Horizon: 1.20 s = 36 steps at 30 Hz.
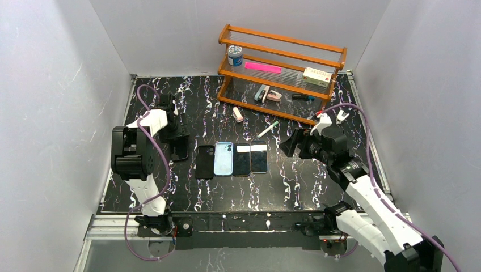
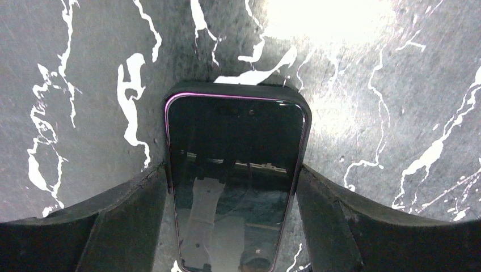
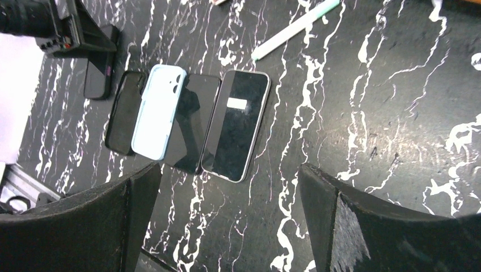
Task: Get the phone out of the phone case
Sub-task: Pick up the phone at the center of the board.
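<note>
Black phone case (image 2: 238, 89) snug between left end effector (image 2: 233, 170)

Glossy phone (image 2: 235, 170) screen; matt phone case (image 2: 238, 88); varnished wood rack (image 1: 283, 39)

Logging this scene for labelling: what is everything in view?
cased phone: one, black, table's left
black phone or case: one, black, row's left end
blue case: one, light blue, second in row
dark phone: one, black, third in row
silver-edged phone: one, dark screen, row's right end
pen: one, pale green, behind row
small object: one, pinkish, near rack
rack: one, orange wood, table's back
jar: one, blue-white, on rack
strip: one, pink, on rack
box: one, white, on rack
small items: several, unclear, rack's bottom
table: one, black with white veins
left gripper: one, black, jaws flanking cased phone
right gripper: one, black, jaws open, right of row
</note>
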Each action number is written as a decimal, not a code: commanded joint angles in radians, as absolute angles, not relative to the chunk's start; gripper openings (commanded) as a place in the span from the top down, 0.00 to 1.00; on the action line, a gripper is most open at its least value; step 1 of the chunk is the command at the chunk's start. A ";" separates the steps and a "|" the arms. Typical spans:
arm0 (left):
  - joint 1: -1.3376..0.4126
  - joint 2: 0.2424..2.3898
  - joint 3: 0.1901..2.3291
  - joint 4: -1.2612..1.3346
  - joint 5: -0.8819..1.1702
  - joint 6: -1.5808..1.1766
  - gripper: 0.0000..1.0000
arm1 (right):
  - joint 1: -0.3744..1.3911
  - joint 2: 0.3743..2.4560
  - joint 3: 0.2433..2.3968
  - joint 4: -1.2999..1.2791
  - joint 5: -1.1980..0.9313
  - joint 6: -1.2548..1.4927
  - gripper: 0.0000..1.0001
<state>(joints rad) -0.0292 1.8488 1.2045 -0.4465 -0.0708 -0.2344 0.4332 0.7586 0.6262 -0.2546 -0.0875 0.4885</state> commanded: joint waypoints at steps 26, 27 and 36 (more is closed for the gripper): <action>-0.017 1.485 1.079 -0.402 0.259 -0.504 0.99 | 0.485 1.060 0.682 0.110 -0.513 0.507 0.01; -0.017 1.469 1.073 -0.396 0.285 -0.518 0.99 | 0.498 1.070 0.687 0.117 -0.509 0.508 0.01; -0.031 1.273 0.934 -0.354 0.399 -0.687 1.00 | 0.643 1.205 0.773 0.170 -0.420 0.542 0.01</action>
<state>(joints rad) -0.0219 1.3758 0.9890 -0.3717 0.3050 -0.5804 0.5842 1.1595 0.6930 0.0898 -0.4641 0.5213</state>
